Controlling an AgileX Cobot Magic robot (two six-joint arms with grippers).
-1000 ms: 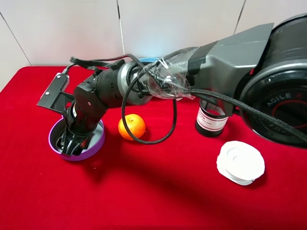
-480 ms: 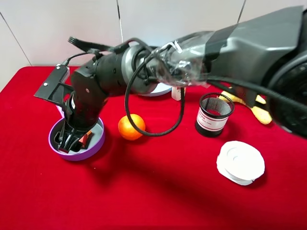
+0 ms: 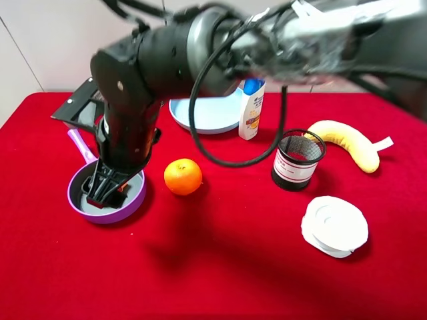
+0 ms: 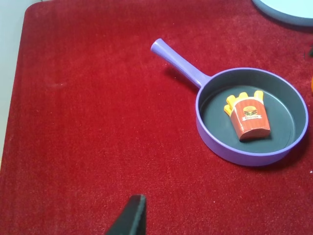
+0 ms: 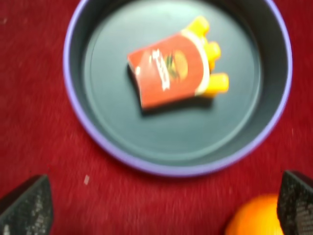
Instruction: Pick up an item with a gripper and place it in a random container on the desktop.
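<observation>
Confirming placement done: fries (image 4: 249, 116) lie inside my pan (image 4: 288, 147); right gripper (image 3: 105, 193) spread wide, empty, needing only withdrawal.

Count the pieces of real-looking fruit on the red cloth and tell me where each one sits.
2. The orange sits just right of the purple pan. The banana lies at the far right, beyond the mesh cup. The arm could be hiding more behind it.

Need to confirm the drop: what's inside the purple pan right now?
The toy fries lie alone on the purple pan's grey floor. In the high view the right gripper covers part of it.
</observation>
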